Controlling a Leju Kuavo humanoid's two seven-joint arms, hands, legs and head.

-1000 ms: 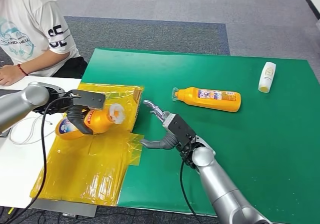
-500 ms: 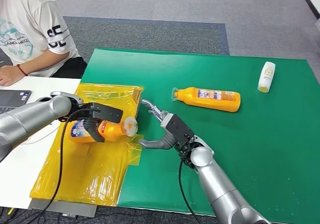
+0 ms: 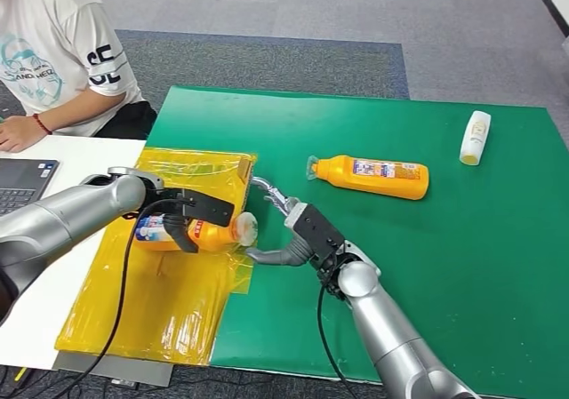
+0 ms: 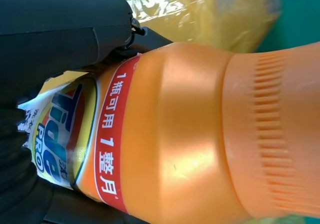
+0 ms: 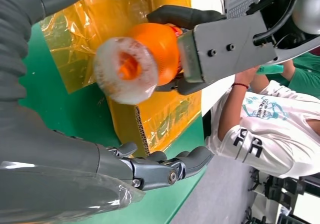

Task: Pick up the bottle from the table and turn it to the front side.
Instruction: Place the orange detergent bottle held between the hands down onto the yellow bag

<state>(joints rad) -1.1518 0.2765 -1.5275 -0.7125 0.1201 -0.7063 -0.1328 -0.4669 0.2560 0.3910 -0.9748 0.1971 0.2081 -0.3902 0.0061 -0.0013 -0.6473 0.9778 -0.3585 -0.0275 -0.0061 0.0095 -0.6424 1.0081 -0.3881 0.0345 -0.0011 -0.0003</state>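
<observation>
A plastic sheet (image 3: 161, 301) covers the counter's (image 3: 416, 266) left edge, with a cardboard box (image 3: 243, 179) on it. A second bottle (image 3: 370, 177) lies mid-counter, and a small bottle (image 3: 474, 137) sits near the far right corner.

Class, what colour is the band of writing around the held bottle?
Red with white characters, on the orange bottle; the left wrist view shows it best.

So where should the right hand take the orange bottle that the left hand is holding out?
Probably at the neck end, coming from the cap side. The left hand grips the labelled body of the orange bottle, which lies level, its cap toward the open right hand.
</observation>
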